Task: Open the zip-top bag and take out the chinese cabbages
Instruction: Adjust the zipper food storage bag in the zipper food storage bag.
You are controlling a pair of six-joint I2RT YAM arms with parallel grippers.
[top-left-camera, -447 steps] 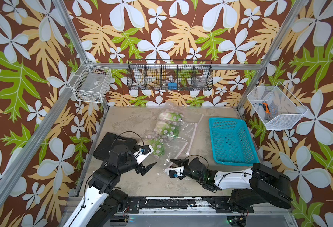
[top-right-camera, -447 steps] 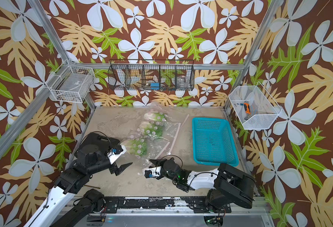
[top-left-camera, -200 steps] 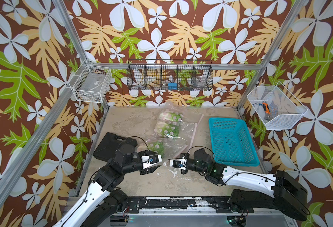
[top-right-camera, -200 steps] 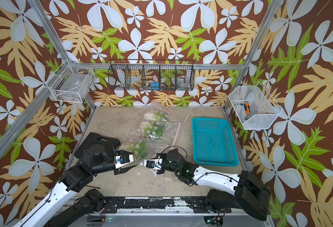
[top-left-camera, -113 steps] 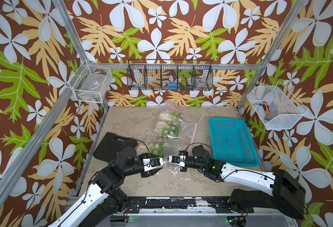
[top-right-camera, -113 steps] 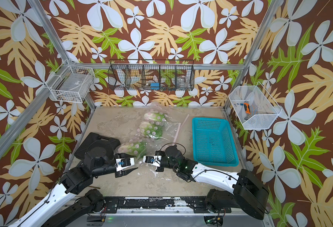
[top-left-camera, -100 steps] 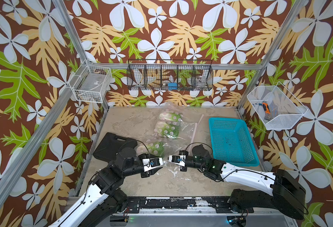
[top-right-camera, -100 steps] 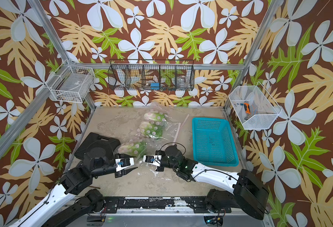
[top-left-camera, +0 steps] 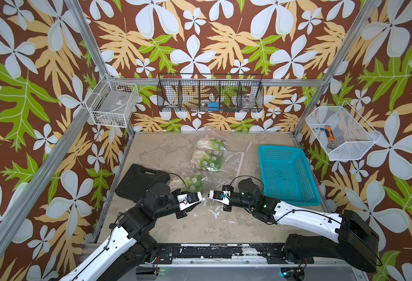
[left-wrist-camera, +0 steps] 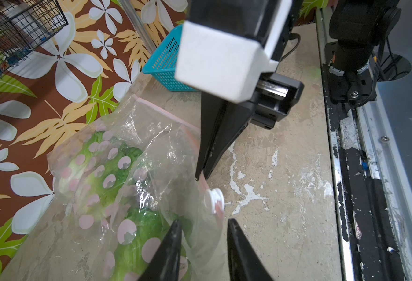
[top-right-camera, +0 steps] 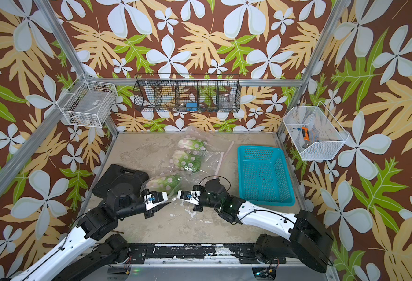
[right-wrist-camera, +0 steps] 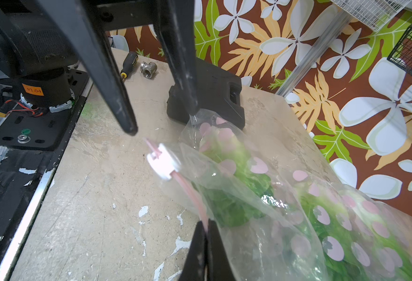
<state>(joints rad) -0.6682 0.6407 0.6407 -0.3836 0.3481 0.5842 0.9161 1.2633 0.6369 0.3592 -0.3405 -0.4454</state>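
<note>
Off to the outer side of the left end effector, a black case lies flat on the tabletop. The right wrist view also catches a screwdriver and a small metal fitting beside that case.

The left end effector reaches toward its partner. Its two black fingers stand apart, and the clear film of the zip-top bag lies just beyond the gap between them. One fingertip touches the film.

Just ahead of those tips sits the bag's white slider on the pink zip strip, between the two end effectors.

The chinese cabbages are each inside a separate bag. One is just beyond the left end effector, and the other two lie in a row farther off toward the back wall.

The right end effector faces the left one, nearly tip to tip. Its fingers are pressed together on the pink zip strip, a little way along from the slider.

On the outer side of the right end effector a teal basket rests on the tabletop, near it but not touching.
</note>
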